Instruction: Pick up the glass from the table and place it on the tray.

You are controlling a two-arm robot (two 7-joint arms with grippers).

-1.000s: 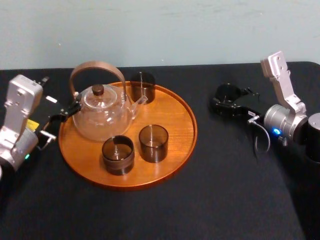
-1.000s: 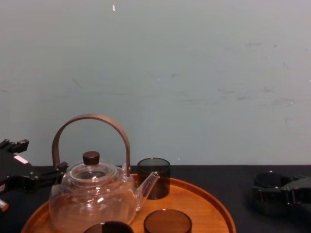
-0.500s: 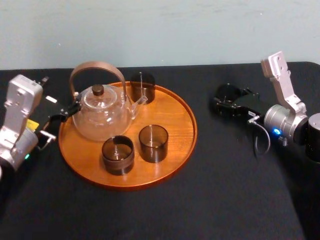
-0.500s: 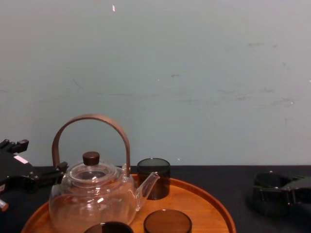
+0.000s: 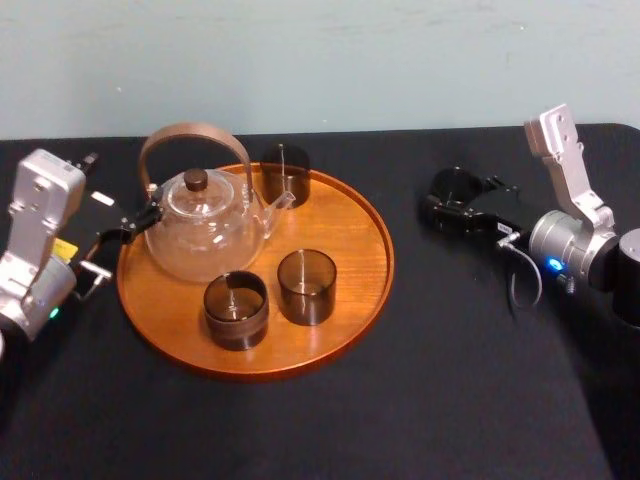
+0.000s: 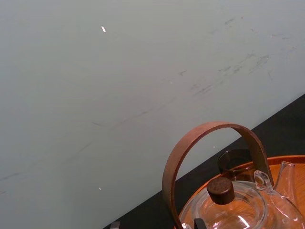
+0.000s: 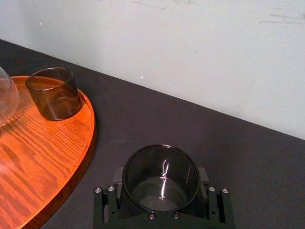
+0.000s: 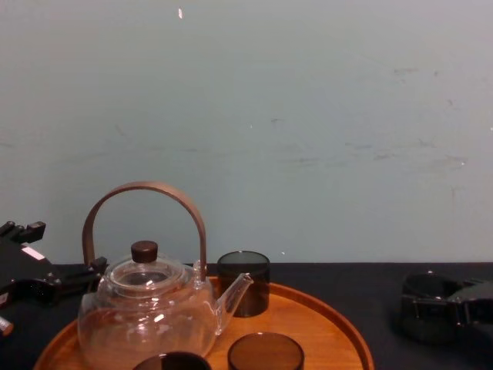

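Smoky glass point(image 7: 160, 179) on the table point(image 5: 450, 330) sits clasped in the right gripper point(image 5: 448, 203); left gripper point(image 5: 120, 237) rests left of the tray point(image 5: 345, 295).

We see a clear glass teapot point(image 5: 205, 232) with an arched brown wooden handle and a dark round lid knob, just beside the left gripper point(image 5: 125, 240). Its spout points away from that gripper. Past the spout stands a smoky dark cylindrical back tumbler point(image 5: 285, 172), upright. Two more of the same kind, the near-left tumbler point(image 5: 236, 310) and the near-right tumbler point(image 5: 306, 286), stand close together but apart. All four lie well apart from the right gripper point(image 5: 455, 205). Behind both grippers rises a pale blue-green wall point(image 5: 320, 60), faintly scuffed.
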